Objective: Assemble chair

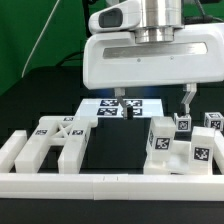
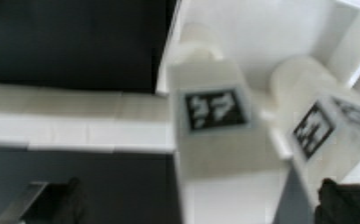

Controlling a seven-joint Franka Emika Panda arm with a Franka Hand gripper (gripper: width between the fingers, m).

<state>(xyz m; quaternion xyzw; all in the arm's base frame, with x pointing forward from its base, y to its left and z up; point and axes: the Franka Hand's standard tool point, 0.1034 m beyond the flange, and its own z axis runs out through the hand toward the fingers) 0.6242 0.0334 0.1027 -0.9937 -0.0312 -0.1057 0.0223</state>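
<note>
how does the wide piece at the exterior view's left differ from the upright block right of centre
The wide piece lies low and broad, tags facing up; the block stands upright, tag on its front. The wide piece has an open gap; the block looks solid. Both are white and tagged.

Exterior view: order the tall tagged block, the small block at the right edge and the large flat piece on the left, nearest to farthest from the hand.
1. Tall tagged block, just below the hand.
2. Small block, at the exterior view's right edge.
3. Large flat piece, far on the exterior view's left.
</note>
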